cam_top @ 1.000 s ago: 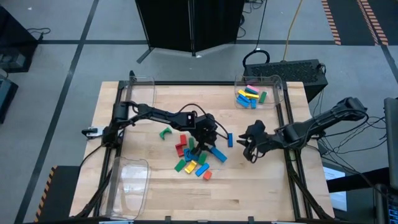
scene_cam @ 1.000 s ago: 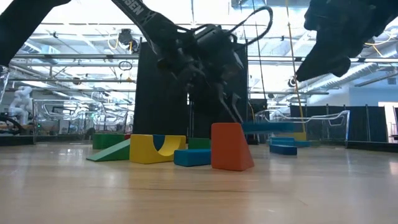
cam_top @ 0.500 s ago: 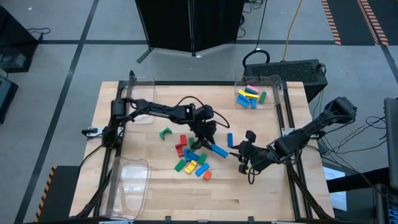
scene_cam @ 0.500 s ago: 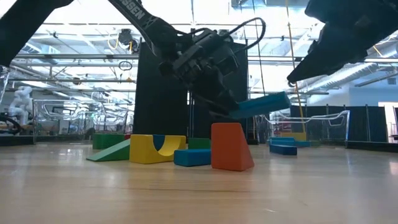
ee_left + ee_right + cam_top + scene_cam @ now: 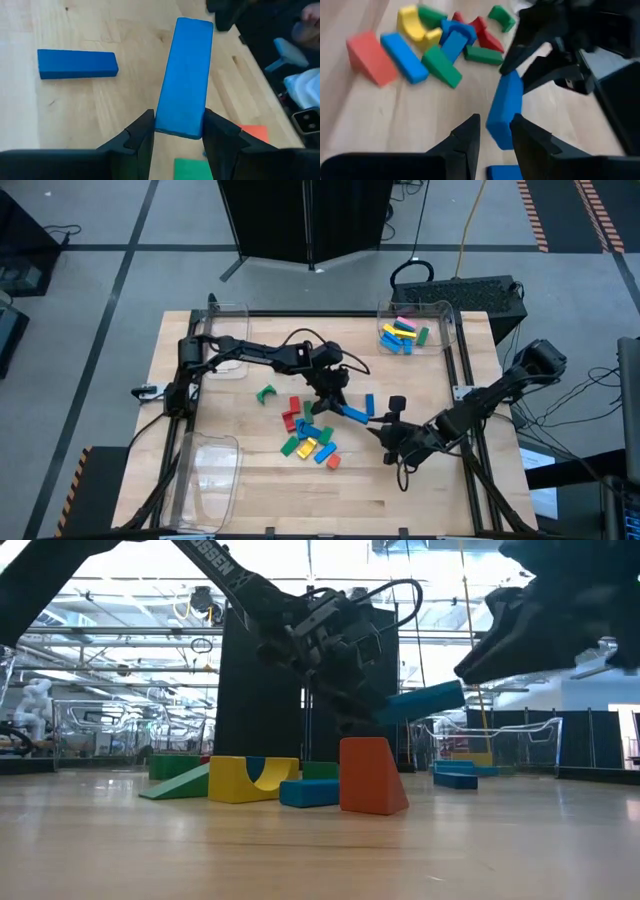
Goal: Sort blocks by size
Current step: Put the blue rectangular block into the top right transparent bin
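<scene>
Left gripper (image 5: 177,131): clamped on one end of long blue block (image 5: 186,75).
Handling: likely light, rigid, smooth; grip flat sides.
Right gripper (image 5: 492,131): parted, empty, near block.

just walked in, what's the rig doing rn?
Sorting blocks by size. The left gripper is shut on a long blue block, lifted off the table beside the loose pile. The right gripper is open and facing the block's free end, not gripping it; possibly a handover. Another blue bar lies flat nearby. Some blocks already sit in the far right bin.
</scene>
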`<action>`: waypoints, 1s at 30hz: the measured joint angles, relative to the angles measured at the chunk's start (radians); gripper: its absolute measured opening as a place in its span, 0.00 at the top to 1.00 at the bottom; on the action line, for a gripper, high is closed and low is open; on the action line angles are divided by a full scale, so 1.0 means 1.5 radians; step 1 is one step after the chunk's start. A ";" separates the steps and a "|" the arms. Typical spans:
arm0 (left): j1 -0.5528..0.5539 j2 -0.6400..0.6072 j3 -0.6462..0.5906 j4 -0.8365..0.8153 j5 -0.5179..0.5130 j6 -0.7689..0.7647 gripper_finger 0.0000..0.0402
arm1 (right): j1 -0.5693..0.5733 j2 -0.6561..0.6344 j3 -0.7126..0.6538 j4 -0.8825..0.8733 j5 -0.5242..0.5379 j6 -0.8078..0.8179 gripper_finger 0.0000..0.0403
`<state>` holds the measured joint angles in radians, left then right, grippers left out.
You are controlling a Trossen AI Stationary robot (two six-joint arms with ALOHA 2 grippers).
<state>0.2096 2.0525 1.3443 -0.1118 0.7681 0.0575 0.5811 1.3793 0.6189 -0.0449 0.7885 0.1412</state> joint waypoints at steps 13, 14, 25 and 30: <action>-0.009 0.000 0.000 0.034 0.034 -0.018 0.65 | -0.002 0.070 0.000 0.072 0.070 -0.105 0.56; -0.011 0.000 0.000 0.036 0.034 -0.018 0.65 | -0.002 0.070 0.000 0.075 0.070 -0.103 0.55; -0.014 0.000 0.000 0.035 0.036 -0.018 0.65 | -0.002 0.070 0.000 0.117 0.069 -0.097 0.76; -0.016 0.002 0.000 0.030 0.047 -0.023 0.65 | -0.002 0.070 0.001 0.115 0.073 -0.107 0.87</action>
<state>0.1862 2.0548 1.3441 -0.0662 0.8385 0.0235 0.5781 1.4841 0.6197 0.1276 0.8983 -0.0193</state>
